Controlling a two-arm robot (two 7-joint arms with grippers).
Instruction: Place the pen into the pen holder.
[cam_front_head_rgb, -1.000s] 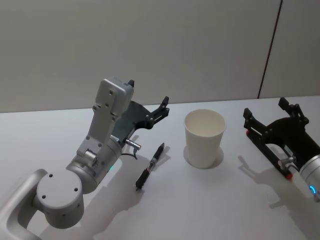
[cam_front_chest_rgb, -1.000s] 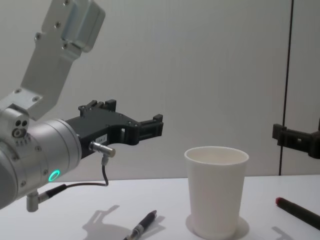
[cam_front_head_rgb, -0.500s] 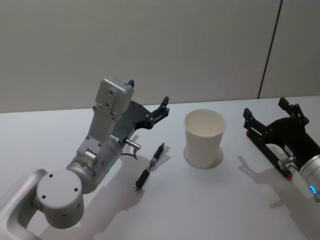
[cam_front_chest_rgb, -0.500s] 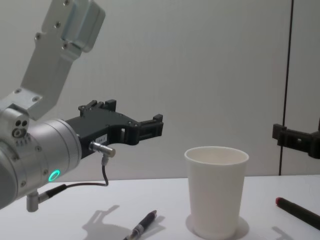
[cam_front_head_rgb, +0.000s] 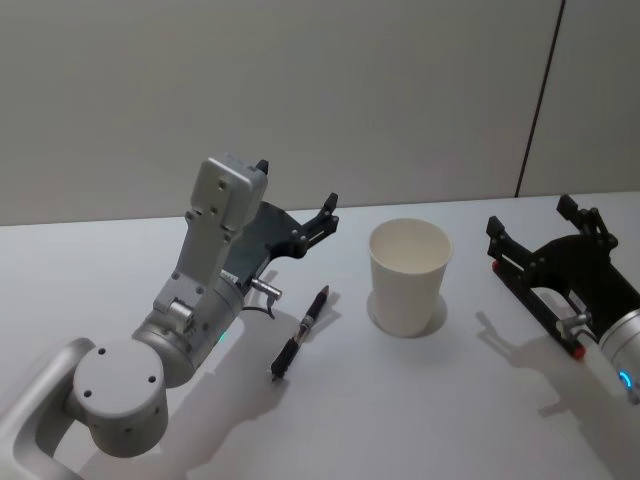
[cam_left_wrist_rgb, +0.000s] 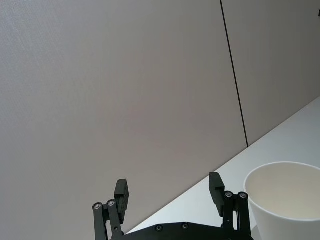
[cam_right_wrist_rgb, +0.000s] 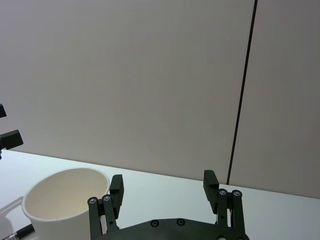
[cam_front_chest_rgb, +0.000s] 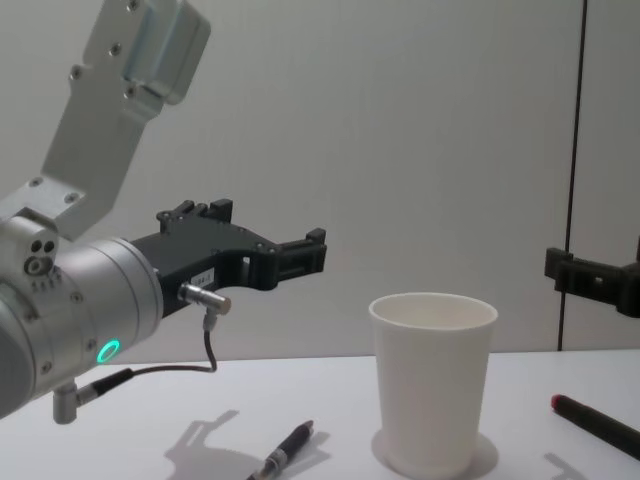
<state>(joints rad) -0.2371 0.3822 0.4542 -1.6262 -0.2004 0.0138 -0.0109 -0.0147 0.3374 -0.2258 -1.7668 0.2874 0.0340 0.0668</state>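
Cup (cam_front_head_rgb: 410, 275) stands right of your pen (cam_front_head_rgb: 301, 332), flat on the surface (cam_front_head_rgb: 400, 420), axis near-left to far-right. Left tool (cam_front_head_rgb: 296, 186), right tool (cam_front_head_rgb: 532, 218): spread.

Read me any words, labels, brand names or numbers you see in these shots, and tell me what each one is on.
No text can be read.
The pen holder is plain white, no print.
On the pen, any marking is too small to read.
The left claw has what looks like a pale sticker on its body, too small to read.
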